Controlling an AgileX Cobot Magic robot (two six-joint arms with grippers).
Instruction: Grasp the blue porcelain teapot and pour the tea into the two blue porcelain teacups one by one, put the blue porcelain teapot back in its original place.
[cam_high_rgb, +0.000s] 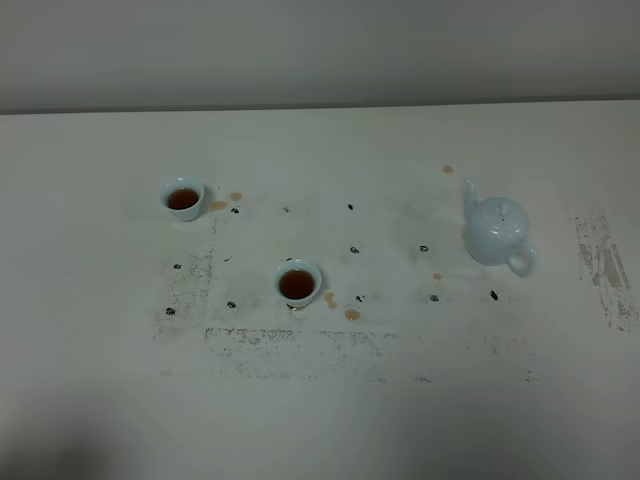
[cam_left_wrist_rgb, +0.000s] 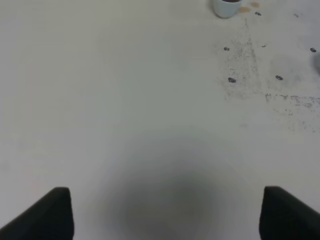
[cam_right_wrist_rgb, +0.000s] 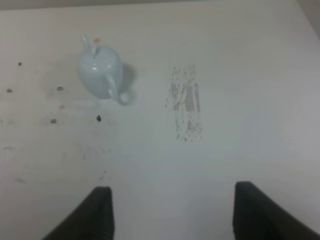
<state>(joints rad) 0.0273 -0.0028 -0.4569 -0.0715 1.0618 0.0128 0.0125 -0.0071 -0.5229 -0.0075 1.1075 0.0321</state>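
Observation:
The pale blue teapot (cam_high_rgb: 497, 232) stands upright on the white table at the right, spout toward the back, loop handle toward the front. It also shows in the right wrist view (cam_right_wrist_rgb: 100, 73). Two small blue teacups hold reddish-brown tea: one at the back left (cam_high_rgb: 183, 198), one in the middle (cam_high_rgb: 298, 283). The back-left cup's edge shows in the left wrist view (cam_left_wrist_rgb: 227, 7). Neither gripper shows in the high view. My left gripper (cam_left_wrist_rgb: 167, 212) is open over bare table. My right gripper (cam_right_wrist_rgb: 172, 210) is open, well short of the teapot.
Small brown tea drops (cam_high_rgb: 351, 313) lie beside both cups and near the teapot. Black marks (cam_high_rgb: 353, 250) and scuffed grey patches (cam_high_rgb: 605, 265) dot the white table (cam_high_rgb: 320, 400). A wall runs along the table's far edge.

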